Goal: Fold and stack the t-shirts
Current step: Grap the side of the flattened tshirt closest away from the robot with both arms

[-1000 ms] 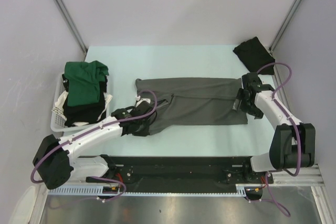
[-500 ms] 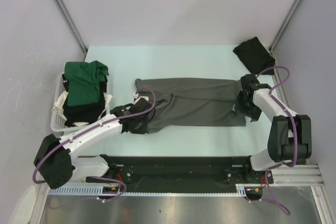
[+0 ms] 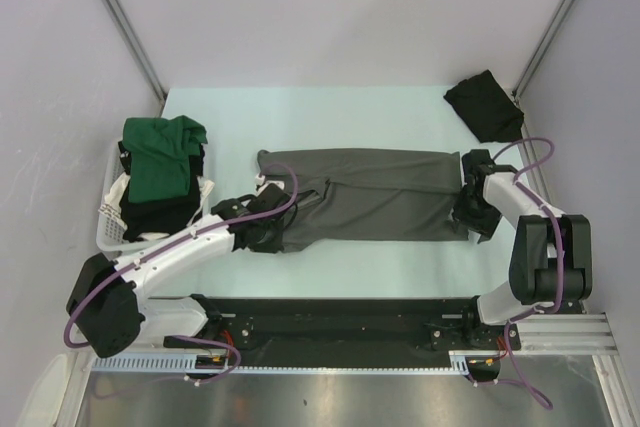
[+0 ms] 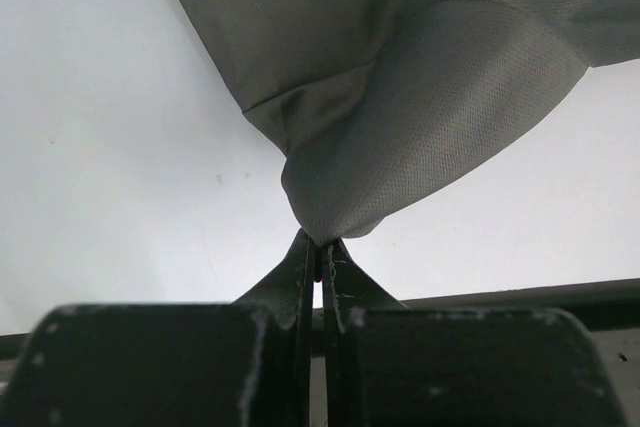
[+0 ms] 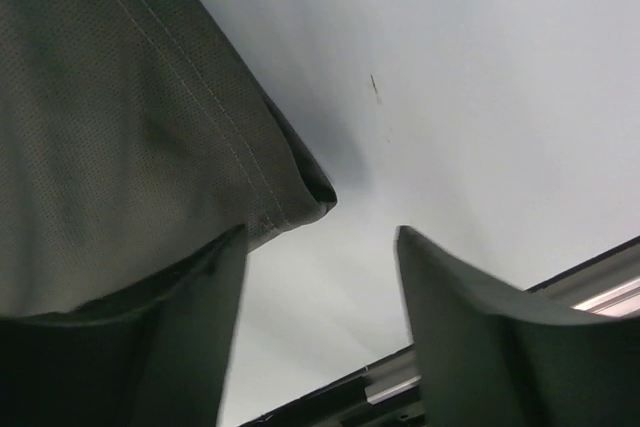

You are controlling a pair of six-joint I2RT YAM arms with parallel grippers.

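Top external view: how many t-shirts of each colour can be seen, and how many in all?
Grey t-shirt: 1, spread on the table.
Green t-shirt: 1, on top in the basket.
Black t-shirt: 1, folded at the far right corner.
Total: 3. Black cloth under the green one may be a fourth; cannot tell.

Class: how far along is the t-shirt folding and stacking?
Done: black t-shirt looks folded, far right. In hand: grey t-shirt spread out, left gripper pinching one end, right gripper open at the other. Left: green t-shirt heaped on the white basket; nothing stacked.
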